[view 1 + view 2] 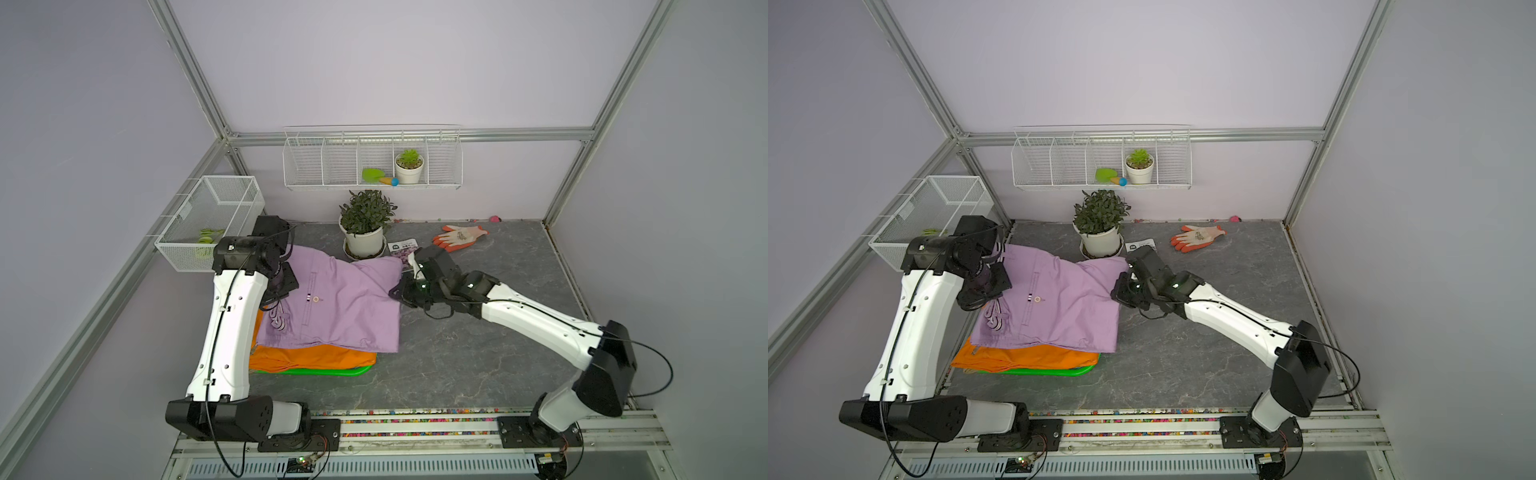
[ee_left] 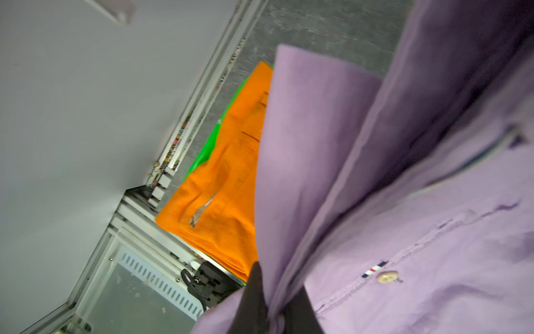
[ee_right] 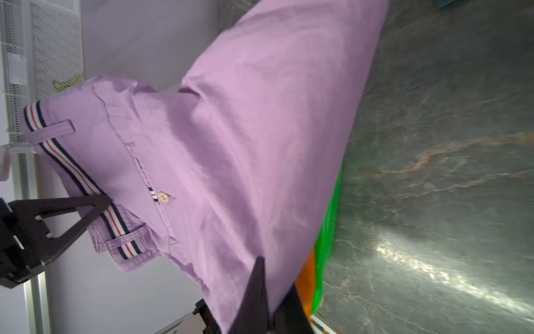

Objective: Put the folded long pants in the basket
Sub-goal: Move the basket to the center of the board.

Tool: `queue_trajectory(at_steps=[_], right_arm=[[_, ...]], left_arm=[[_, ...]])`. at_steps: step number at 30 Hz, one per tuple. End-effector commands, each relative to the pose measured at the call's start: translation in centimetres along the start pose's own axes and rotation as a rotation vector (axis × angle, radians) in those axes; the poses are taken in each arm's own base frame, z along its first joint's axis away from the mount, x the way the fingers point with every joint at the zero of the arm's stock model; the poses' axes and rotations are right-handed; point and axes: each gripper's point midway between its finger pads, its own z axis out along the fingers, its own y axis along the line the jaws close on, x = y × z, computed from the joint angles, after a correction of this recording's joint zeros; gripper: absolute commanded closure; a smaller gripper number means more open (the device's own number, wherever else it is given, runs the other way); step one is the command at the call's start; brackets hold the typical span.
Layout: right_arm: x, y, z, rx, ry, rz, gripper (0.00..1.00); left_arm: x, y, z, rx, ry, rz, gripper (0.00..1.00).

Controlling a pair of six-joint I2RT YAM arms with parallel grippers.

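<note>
Two grips: left claw (image 1: pixel 285 292) and right claw (image 1: pixel 395 291) clench the lilac pants (image 1: pixel 345 307), slung over the orange pants (image 1: pixel 311 359) in the basket (image 1: pixel 357 371). I should lower both evenly, release together, fold flat.

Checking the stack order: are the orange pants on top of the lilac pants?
No, in a top view the lilac pants cover most of the orange pants, which sit in the basket.

Grey marbled tabletop (image 1: pixel 478 365). Directly on it: green basket (image 1: pixel 332 371) at the front, white potted plant (image 1: pixel 363 241) at the back. Printed card (image 1: pixel 401 248) just beside the plant; orange-and-white glove (image 1: pixel 457 237) near the card.
</note>
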Motion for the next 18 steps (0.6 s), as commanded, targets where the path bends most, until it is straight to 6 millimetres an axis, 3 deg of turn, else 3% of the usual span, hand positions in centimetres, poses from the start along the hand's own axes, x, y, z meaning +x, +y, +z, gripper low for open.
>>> queue_trajectory(at_steps=[1,6,11,18], right_arm=[[0.7,1.9,2.0,-0.011,-0.021,0.004,1.00],[3.7,0.6,6.2,0.045,0.032,-0.045,1.00],[5.9,-3.4,9.4,0.132,0.108,-0.050,1.00],[8.4,-9.5,10.3,0.227,0.193,-0.069,1.00]], left_arm=[[-2.0,2.4,1.1,-0.143,-0.053,-0.030,1.00],[-2.7,2.9,3.0,-0.196,-0.043,-0.053,1.00],[-1.7,2.0,5.9,-0.165,0.011,-0.040,1.00],[1.0,-0.7,7.8,-0.002,0.109,-0.017,1.00]])
